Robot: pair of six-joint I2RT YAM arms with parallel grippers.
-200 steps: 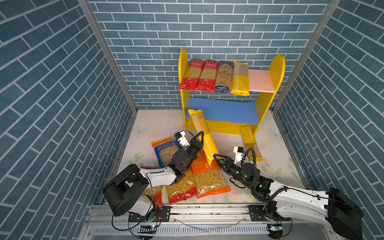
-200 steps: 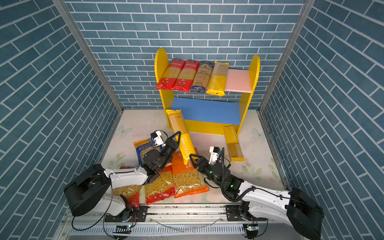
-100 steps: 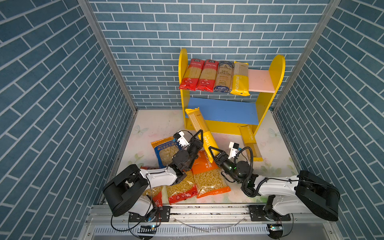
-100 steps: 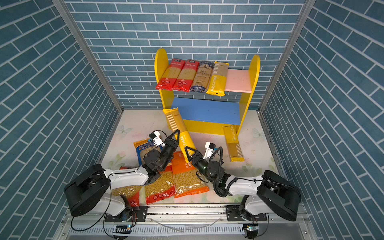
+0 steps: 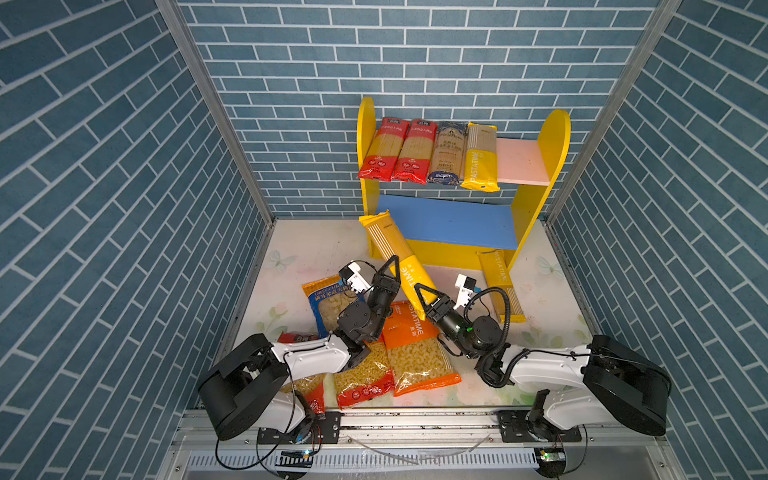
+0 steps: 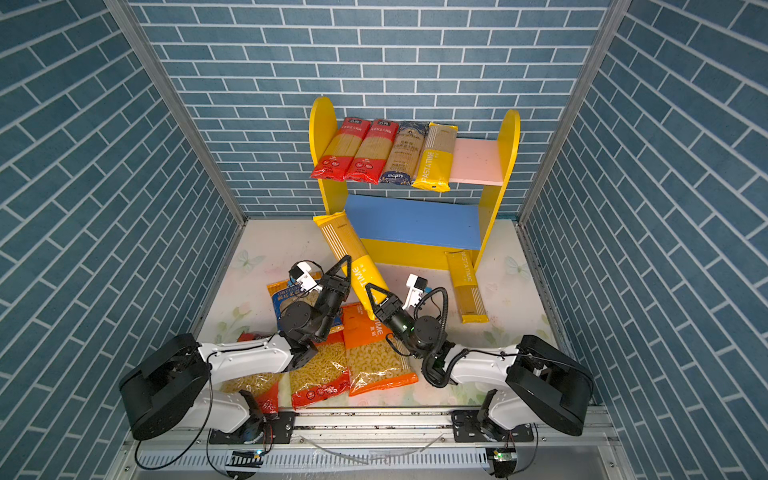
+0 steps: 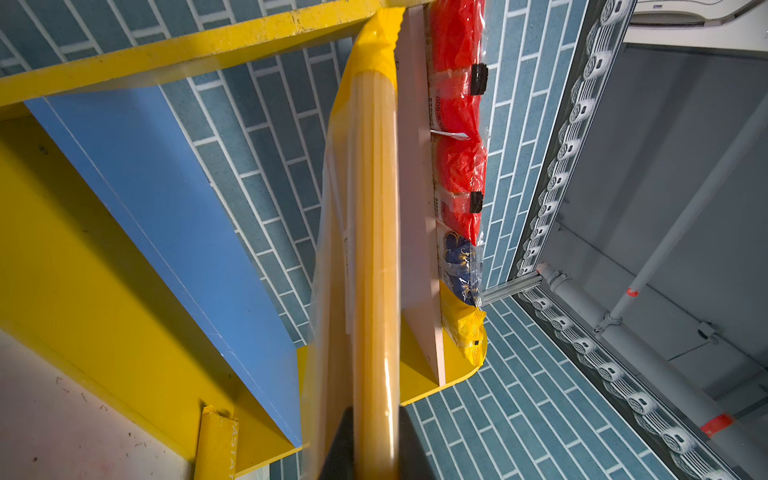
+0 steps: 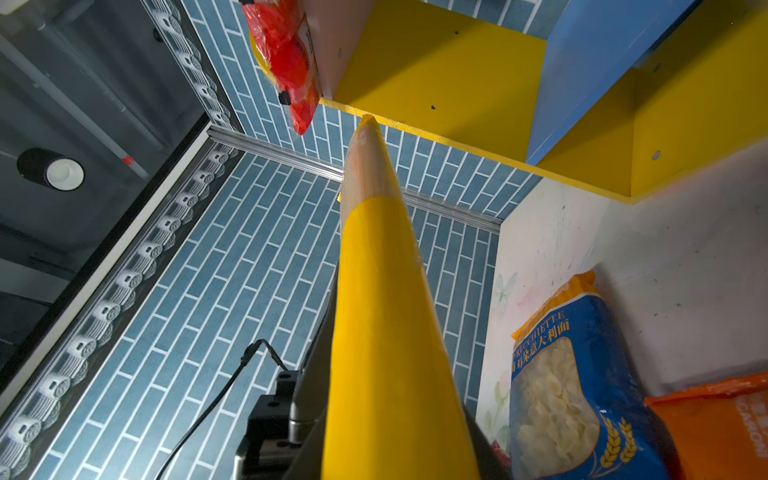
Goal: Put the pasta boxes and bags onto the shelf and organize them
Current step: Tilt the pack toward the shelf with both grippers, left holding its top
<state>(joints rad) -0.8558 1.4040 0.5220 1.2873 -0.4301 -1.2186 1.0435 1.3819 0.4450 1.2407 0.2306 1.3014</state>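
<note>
Four spaghetti packs [image 5: 444, 153] on upper board [image 5: 521, 162]

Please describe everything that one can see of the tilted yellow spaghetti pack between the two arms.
The yellow spaghetti pack is long, narrow, glossy plastic: clear striped upper half showing pasta, solid yellow lower half with white lettering. It is tilted, its top end by a side panel of the shelf. The left end effector is shut on its middle; the right end effector flanks its lower end.

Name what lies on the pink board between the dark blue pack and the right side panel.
A yellow PASTATIME pack, beside the dark blue pack; then bare pink board to the right side panel. Both top views show it.
</note>
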